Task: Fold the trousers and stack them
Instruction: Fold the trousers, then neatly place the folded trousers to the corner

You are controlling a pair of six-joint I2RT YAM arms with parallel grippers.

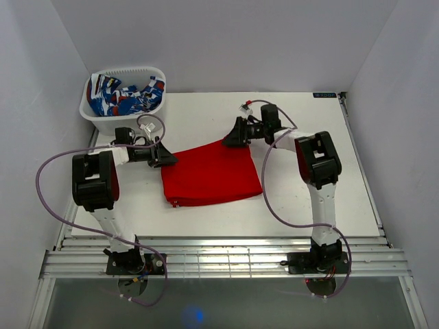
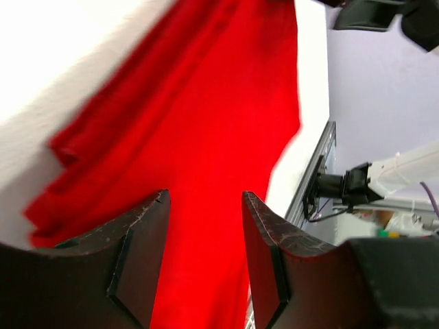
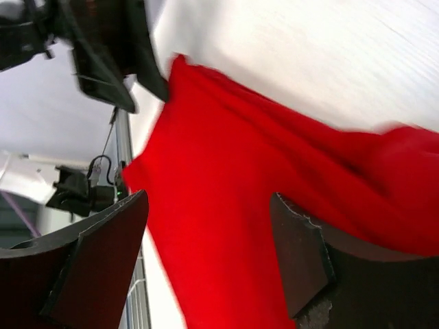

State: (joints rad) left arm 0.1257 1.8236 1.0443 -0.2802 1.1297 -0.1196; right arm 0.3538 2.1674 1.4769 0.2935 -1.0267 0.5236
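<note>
We record the folded bright red soft-fabric trousers [image 1: 211,173] on the white tabletop [image 1: 302,130], with left tool [image 1: 168,156] and right tool [image 1: 228,139] both parted and empty at their far edge.

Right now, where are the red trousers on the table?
Top view: the trousers lie folded at centre, their far-left corner by the left fingers, their far edge by the right fingers.

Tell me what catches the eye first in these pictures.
The bright red trousers, folded into a rough rectangle at the middle of the table, dominate. The left gripper and right gripper are open at their two far corners. In the far-left corner, a white basket holds blue-white-red patterned cloth.
</note>
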